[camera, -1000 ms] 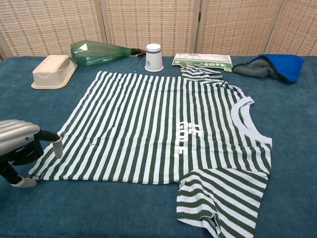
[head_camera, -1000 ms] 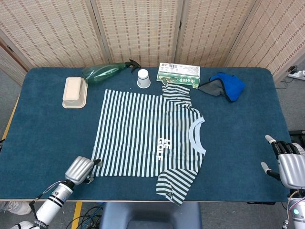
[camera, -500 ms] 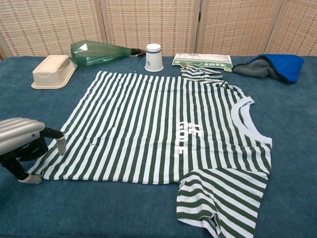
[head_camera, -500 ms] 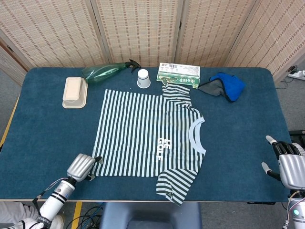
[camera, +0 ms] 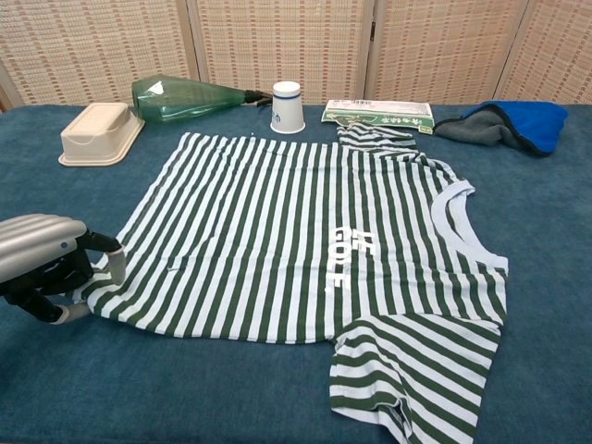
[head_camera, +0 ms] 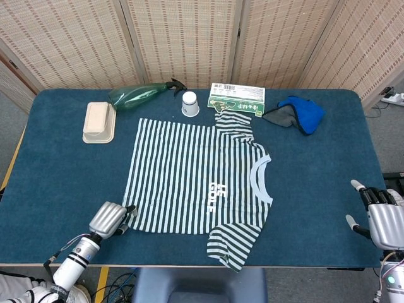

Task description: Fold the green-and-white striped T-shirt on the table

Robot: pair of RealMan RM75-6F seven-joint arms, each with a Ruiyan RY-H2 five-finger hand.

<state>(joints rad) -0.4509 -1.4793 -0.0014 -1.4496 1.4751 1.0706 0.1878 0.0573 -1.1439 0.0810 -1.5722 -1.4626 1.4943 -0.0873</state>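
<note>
The green-and-white striped T-shirt (head_camera: 197,177) lies spread flat in the middle of the blue desk (head_camera: 315,183), collar toward the right of the frame. At the lower left, the left hand (camera: 46,264) pinches the shirt's bottom hem corner, fingers curled around the fabric edge. At the lower right edge of the head view, the right hand (head_camera: 384,218) hangs off the desk, fingers apart, holding nothing.

We can see the T-shirt (camera: 277,231) corner in our left hand (camera: 46,264); our right hand (head_camera: 384,221) is cropped.
</note>
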